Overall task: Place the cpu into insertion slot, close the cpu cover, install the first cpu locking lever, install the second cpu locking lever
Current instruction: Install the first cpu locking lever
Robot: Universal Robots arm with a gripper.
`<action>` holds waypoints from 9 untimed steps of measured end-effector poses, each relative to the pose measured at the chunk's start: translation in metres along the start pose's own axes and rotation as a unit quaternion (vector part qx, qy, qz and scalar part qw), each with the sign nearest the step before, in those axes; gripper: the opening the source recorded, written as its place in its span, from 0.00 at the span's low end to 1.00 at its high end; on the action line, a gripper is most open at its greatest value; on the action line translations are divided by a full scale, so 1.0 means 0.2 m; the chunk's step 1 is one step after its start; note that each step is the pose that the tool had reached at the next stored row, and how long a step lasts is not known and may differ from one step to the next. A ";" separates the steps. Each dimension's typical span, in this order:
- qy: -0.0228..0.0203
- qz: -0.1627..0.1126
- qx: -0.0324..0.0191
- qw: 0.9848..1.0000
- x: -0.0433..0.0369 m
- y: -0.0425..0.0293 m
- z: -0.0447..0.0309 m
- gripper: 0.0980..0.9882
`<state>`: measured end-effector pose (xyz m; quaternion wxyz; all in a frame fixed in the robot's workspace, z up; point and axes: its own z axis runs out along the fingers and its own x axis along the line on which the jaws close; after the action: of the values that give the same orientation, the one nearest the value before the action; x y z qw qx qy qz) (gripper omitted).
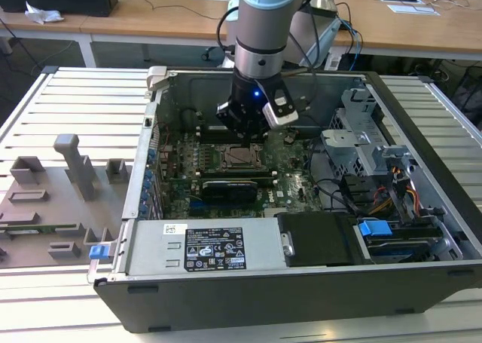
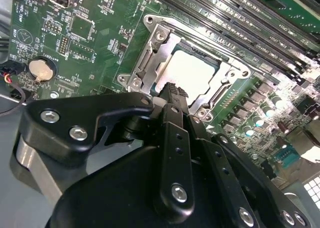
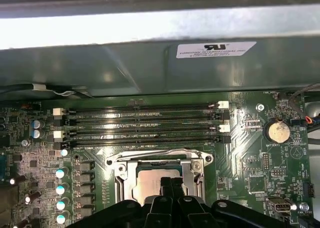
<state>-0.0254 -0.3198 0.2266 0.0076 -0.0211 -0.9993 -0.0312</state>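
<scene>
The cpu (image 2: 192,70) lies flat in the insertion slot (image 1: 241,157) on the green motherboard, its silvery top showing through the square window of the cpu cover (image 2: 150,60). The cover lies down over the chip in both wrist views, cpu (image 3: 150,180), cpu cover (image 3: 122,180). A thin wire lever (image 2: 200,30) runs along the socket's side toward the memory slots. My gripper (image 2: 172,90) hangs just above the socket's edge, fingers pressed together and holding nothing. In the exterior view the gripper (image 1: 245,136) sits directly over the socket.
Long memory slots (image 3: 142,123) run beside the socket. A coin battery (image 3: 278,132) sits on the board. A black expansion card (image 1: 230,188), the power supply (image 1: 199,245), drive cages (image 1: 361,154) and cables crowd the open case. A grey fixture tray (image 1: 53,200) lies outside.
</scene>
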 end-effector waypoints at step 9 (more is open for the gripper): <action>0.000 0.000 0.000 1.000 0.001 0.002 -0.031 0.01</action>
<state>-0.0254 -0.3198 0.2328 0.0076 -0.0211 -0.9993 -0.0313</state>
